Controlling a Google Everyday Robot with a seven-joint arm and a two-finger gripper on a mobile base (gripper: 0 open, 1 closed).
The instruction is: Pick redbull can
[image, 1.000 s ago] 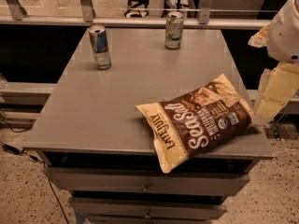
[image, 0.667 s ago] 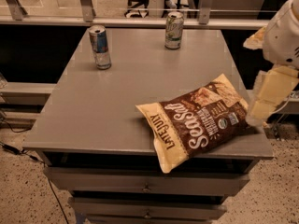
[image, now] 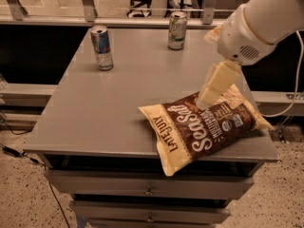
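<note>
My claw [image: 207,98] hangs over the chip bag [image: 209,127], on the right of the tabletop [image: 109,113] in my view. I cannot tell whether it is wide or narrow. The redbull can [image: 102,47] stands upright (long axis vertical) near the far left corner, well apart from the claw. I count two cans, the other a green-white can [image: 177,30], and one bag.

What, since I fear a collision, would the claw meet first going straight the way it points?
Probably the chip bag: the claw points down at it, well away from the redbull can; depth unclear.
</note>
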